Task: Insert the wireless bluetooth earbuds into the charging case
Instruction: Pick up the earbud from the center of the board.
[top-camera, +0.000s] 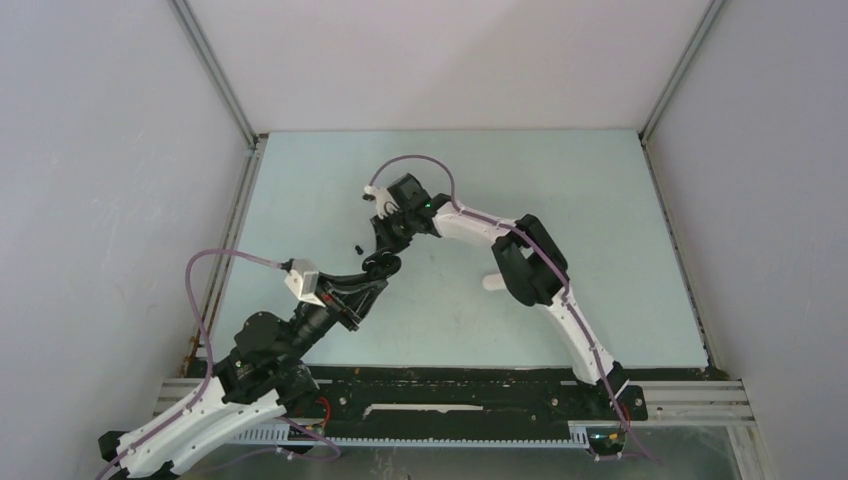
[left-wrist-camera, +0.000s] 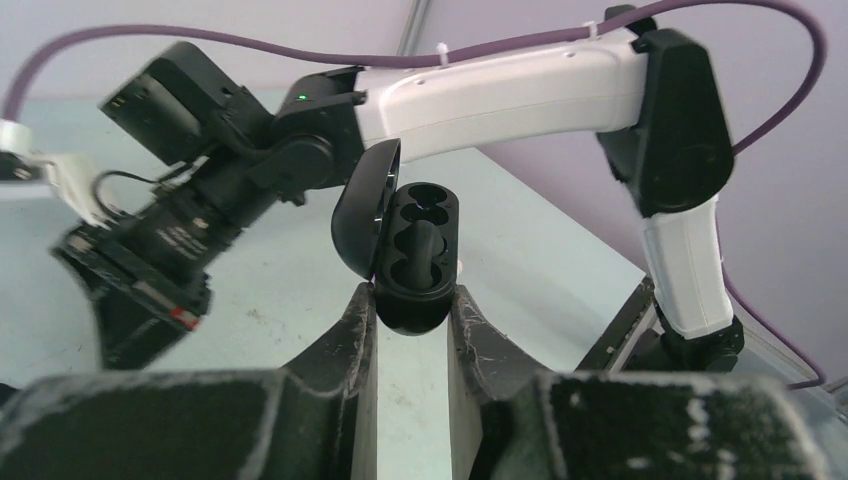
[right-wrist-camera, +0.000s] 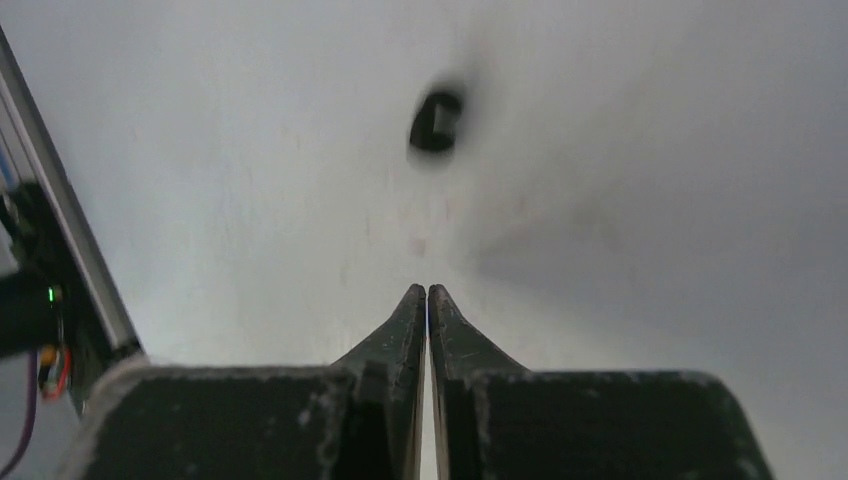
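1. The pale blue-green flat table (top-camera: 600, 200) is closed in by grey-white wall panels (top-camera: 120, 180) on the left, far and right sides. Its far-right stretch lies open, as does the near middle between the two arms.
2. The white-and-black right arm (top-camera: 540, 270) reaches from the near-right corner toward the table's centre. The left arm (top-camera: 260, 350) comes from the near-left, close to the left edge.
3. The left gripper (left-wrist-camera: 412, 300) is pinching the black pill-shaped plastic charging case (left-wrist-camera: 415, 250) by its lower end. The case is held up off the table near the centre, with its lid swung open to the left.
4. The case's two sockets face the wrist camera. Something curved sits between them, though the dark view does not show whether a bud is seated.
5. The right gripper (right-wrist-camera: 427, 292) has its fingertips pressed together with nothing between them, just far of the case.
6. A small white rounded piece (top-camera: 493, 283) lies beside the right arm's elbow, partly hidden.
7. One tiny black rounded plastic earbud (top-camera: 358, 247) rests on the table just left of both grippers, apart from them.
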